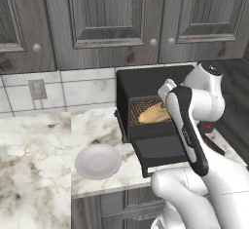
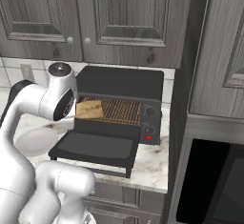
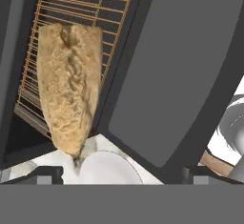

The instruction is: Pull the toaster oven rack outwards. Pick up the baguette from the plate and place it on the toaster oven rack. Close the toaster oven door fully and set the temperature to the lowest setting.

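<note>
Nearest you, the plate point(image 1: 97, 162) sits bare on the marble counter point(image 1: 34, 145), left of the toaster oven door point(image 2: 93, 146), which lies dropped flat. Your gripper point(image 3: 121, 176) hovers above with its jaws spread wide and nothing between them; the baguette point(image 3: 68, 92) lies just beyond the fingertips. It rests on the left part of the toaster oven rack point(image 2: 119, 110), inside the toaster oven point(image 2: 125, 83).

base views flank toaster oven point(image 1: 146, 84) — shared | hand view — close overhead
</note>
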Controlling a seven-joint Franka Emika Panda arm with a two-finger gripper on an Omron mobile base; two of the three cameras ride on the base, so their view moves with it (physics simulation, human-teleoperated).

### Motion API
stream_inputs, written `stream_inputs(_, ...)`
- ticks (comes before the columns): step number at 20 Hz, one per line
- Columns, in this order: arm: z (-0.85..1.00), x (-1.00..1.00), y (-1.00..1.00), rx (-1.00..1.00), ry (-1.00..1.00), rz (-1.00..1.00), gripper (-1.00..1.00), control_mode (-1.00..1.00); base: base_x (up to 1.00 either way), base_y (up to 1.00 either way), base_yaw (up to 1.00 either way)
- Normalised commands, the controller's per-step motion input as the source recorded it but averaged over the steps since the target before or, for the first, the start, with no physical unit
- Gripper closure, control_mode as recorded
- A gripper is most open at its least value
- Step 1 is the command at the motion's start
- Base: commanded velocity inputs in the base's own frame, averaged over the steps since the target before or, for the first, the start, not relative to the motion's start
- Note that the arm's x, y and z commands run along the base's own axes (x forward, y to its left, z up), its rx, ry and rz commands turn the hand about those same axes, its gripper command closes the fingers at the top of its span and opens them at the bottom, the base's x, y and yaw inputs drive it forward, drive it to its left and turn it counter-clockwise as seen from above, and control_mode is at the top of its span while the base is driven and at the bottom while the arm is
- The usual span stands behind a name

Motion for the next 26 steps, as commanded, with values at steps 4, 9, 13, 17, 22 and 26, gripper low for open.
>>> stream_inputs(4,0.00,-0.17,-0.83,0.00,-0.21,0.00,-1.00,-1.00,0.00,0.00,0.00)
stream_inputs(9,0.00,0.00,-0.88,-0.08,-0.06,0.00,-1.00,-1.00,0.00,0.00,0.00)
stream_inputs(13,0.17,0.21,-0.51,-0.21,0.01,0.20,-1.00,-1.00,0.00,0.00,0.00)
stream_inputs(17,0.14,0.16,-0.23,-0.27,0.13,0.48,-1.00,-1.00,0.00,0.00,0.00)
stream_inputs(22,0.00,-0.10,-0.17,-0.35,0.29,0.47,-1.00,-1.00,0.00,0.00,0.00)
stream_inputs(26,0.00,-0.06,0.00,-0.33,0.29,0.28,-1.00,-1.00,0.00,0.00,0.00)
